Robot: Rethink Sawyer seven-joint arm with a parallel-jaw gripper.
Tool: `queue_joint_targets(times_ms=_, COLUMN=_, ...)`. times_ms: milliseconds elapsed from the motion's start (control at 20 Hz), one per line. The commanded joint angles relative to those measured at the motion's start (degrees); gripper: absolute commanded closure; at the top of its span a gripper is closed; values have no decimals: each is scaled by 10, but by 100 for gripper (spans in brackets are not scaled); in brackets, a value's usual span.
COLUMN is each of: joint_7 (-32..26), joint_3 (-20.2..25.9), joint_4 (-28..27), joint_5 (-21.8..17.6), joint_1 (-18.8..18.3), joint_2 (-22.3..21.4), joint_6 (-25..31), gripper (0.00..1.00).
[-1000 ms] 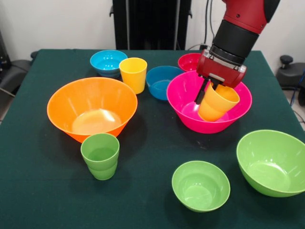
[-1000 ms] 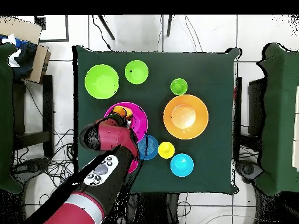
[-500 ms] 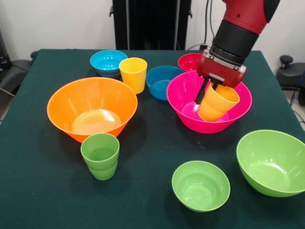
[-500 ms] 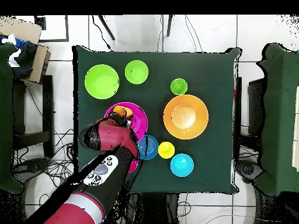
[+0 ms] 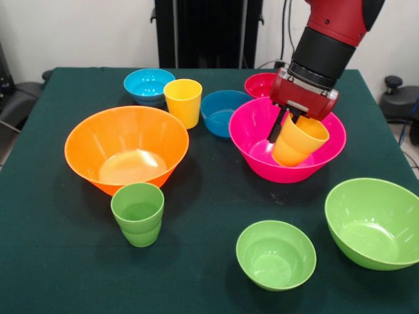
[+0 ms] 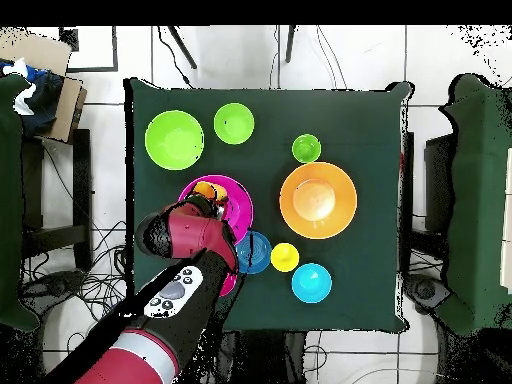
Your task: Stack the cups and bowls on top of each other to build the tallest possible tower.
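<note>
Inside the hot pink bowl (image 5: 262,140), the claw (image 5: 286,125) pinches the tilted orange-yellow cup (image 5: 299,140); level it before release.

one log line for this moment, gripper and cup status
gripper: shut on orange-yellow cup | cup: tilted, inside large hot pink bowl | stack: none yet

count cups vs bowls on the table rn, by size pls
Cups: 3 (green, yellow, orange-yellow)
Large bowls: 3 (orange, pink, lime)
Small bowls: 4 (lime, light blue, darker blue, red-pink)
Total: 10
</note>
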Motion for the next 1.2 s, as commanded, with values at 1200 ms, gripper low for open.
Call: queue_joint_targets(times_ms=1200, joint_7=77, joint_3=55, joint_4=-18, joint_5=6, joint_1=-16, joint_2=-1, joint_6=79, gripper=100)
